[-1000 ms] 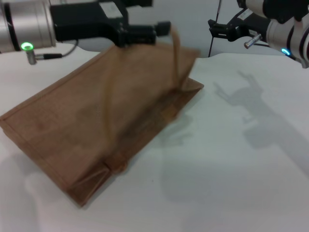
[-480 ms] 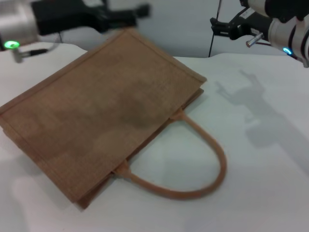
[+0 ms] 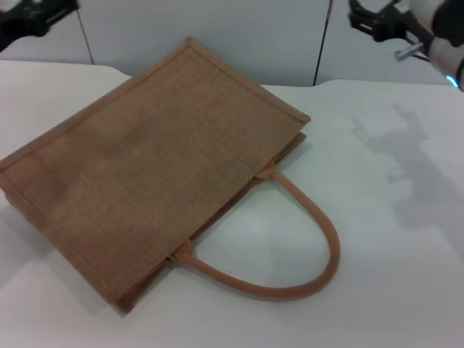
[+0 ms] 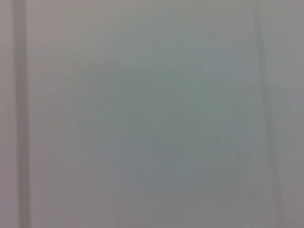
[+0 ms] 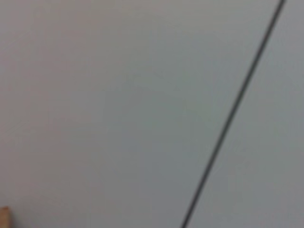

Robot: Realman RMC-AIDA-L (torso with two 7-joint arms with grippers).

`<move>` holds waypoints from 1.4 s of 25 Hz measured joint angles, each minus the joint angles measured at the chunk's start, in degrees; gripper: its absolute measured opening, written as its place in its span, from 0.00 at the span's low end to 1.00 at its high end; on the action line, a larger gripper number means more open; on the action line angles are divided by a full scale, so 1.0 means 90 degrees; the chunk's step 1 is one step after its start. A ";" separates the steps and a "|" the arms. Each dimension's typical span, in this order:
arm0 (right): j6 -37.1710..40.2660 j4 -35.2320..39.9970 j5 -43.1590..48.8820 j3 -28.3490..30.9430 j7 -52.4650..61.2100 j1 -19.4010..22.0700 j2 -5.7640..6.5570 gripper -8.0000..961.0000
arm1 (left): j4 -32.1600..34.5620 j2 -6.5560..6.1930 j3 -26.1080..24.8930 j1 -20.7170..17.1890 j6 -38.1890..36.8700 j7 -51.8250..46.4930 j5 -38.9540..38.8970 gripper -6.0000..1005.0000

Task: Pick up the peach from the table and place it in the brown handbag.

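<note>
Handbag (image 3: pixel 156 181) lies flat on its side on the counter (image 3: pixel 391 239), taking up the left and middle, one corner reaching toward the far edge. One loop handle (image 3: pixel 290 254) is splayed out on the counter toward the near edge; mouth faces the near-right side and looks pressed shut.

Peach isn't visible in any view. My guess is it's either inside the bag or out of frame, so you can't confirm placement from here.

Left gripper (image 3: pixel 32 16) is high at the far-left corner, off the bag, mostly cut off by the frame; can't tell how its jaws stand. Right gripper (image 3: pixel 377 22) is up past the far-right edge, clear of everything, nothing between its jaws; it's open. Both wrist views show only blank wall, no help.

Step in hand, as I read it: both arms are clear of the work, either task end or a reset.

Next move: you'd need to locate the peach first. If it's not in the bag, the mouth has to be opened or the bag stood up before anything goes in
</note>
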State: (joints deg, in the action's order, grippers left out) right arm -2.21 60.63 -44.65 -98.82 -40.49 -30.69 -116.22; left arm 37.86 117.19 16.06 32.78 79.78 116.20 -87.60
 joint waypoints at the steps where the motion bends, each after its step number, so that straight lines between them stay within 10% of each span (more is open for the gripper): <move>1: 0.0208 -0.0045 0.0000 -0.0037 0.0064 0.0092 0.0002 0.93 | -0.0183 0.0001 -0.0062 -0.0067 -0.0067 0.0203 -0.0191 0.87; 15: 0.3110 -0.1485 0.0001 -0.1458 0.0780 0.0246 0.0004 0.93 | -0.2467 -0.0004 -0.1683 -0.0140 -0.0342 0.3107 -0.0709 0.87; 35: 0.3920 -0.3337 0.0078 -0.2063 0.2590 -0.0306 0.0019 0.93 | -0.3930 -0.0012 -0.1970 -0.0001 -0.1415 0.4679 -0.0796 0.86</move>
State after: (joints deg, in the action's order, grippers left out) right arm 33.07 30.59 -43.95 -117.39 -17.17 -33.44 -116.05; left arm 2.49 117.08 -1.67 32.78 67.04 158.31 -94.77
